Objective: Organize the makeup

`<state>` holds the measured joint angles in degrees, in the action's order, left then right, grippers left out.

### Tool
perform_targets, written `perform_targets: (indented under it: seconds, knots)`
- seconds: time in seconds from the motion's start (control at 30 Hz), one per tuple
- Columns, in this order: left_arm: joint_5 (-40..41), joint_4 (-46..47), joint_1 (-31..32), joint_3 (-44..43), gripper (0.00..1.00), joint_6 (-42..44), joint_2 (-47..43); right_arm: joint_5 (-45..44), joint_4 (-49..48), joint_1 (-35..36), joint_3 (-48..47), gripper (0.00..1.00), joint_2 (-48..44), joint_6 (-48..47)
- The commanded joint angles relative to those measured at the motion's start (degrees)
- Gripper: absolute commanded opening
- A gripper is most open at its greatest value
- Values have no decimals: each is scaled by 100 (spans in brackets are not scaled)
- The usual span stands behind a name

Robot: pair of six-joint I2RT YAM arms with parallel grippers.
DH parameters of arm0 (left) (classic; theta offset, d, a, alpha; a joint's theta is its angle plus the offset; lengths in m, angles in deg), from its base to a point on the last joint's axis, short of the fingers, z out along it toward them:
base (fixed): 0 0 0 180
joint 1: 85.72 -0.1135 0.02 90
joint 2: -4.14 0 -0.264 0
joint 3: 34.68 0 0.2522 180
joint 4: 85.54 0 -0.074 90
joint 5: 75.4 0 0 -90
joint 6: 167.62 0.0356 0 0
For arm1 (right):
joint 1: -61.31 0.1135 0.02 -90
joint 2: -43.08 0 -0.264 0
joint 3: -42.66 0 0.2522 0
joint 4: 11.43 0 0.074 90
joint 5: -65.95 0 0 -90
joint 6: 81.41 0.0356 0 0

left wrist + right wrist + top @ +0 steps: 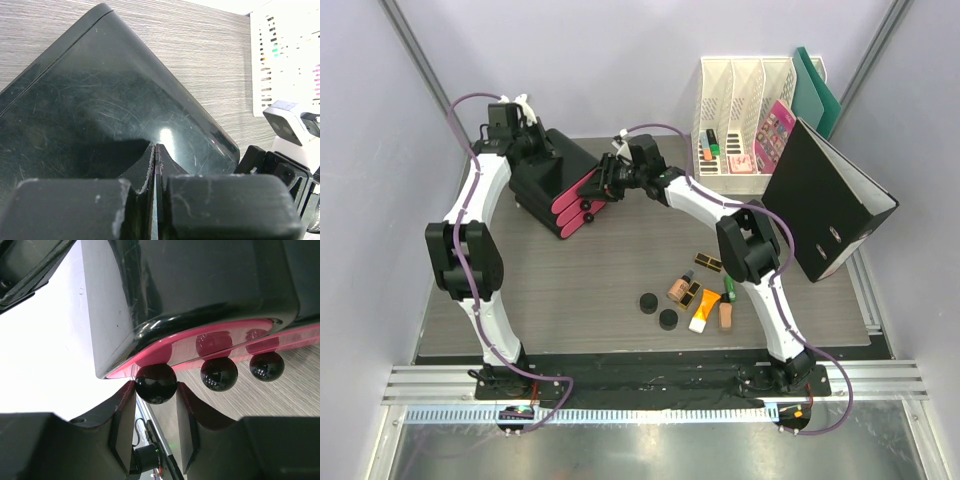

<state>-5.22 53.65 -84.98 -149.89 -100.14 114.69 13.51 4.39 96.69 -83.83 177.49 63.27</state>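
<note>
The makeup lies loose on the table at the front right: two black round compacts [647,302], peach bottles [680,288], an orange-and-white tube [704,311], a green tube [730,290] and black-and-gold cases [708,263]. My left gripper [533,150] [156,148] is shut and empty, its tips against the glossy top of the black box with pink drawers [555,185] [100,100]. My right gripper [607,180] [156,391] is shut on the endmost black round knob [156,383] of a pink drawer [210,342]. Two more knobs show beside it.
A white file organizer [745,75] stands at the back right, with orange and green marker pens [713,146] and a pink card in it. A green folder [817,90] and a black binder [830,200] lean at the right. The table's front edge runs below the makeup.
</note>
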Motion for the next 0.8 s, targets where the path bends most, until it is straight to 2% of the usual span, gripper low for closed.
perform_targets:
  seconds: [0.0,0.07,0.17,0.53,0.77]
  knots:
    - [65,-767,-12,-6,0,81,292,-258,92,57,-223,18,156,-9]
    - [126,-915,-12,-76,0,90,336,-258,171,57,-197,7,147,-53]
    - [346,-1118,-12,-191,0,73,424,-310,268,48,-48,2,7,-185]
    - [803,-1224,-20,-86,0,-410,504,-495,689,57,1085,1,-959,-774]
    - [821,-1320,-56,-103,0,-586,565,-548,1357,48,1631,1,-1478,-1318]
